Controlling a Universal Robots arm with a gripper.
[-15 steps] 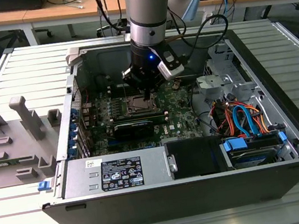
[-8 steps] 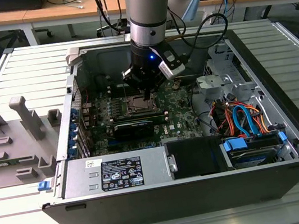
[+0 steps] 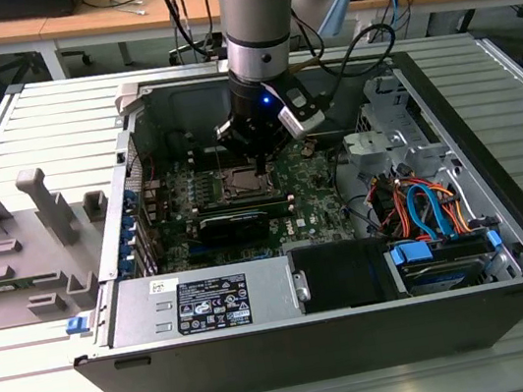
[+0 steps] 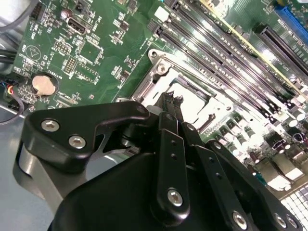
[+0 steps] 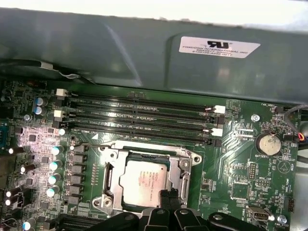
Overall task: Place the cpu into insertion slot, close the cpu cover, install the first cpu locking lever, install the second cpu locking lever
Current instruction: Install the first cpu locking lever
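Black multi-link gripper (image 5: 169, 196), fingers pressed together, nothing between them, tips at edge of small square silvery-grey cpu (image 5: 143, 180). Cpu seated in square silver-rimmed insertion slot (image 5: 107, 173), thin silvery windowed cpu cover (image 5: 185, 169) lying closed around it. Beyond: long black memory slots (image 5: 139, 120), grey case wall (image 5: 120, 53).

My counter (image 3: 34, 391) is a grey top of ribbed metal slats. Directly on it lies the opened computer case (image 3: 363, 334). A grey plastic fixture (image 3: 22, 254) sits just beside the case, toward the exterior view's left.
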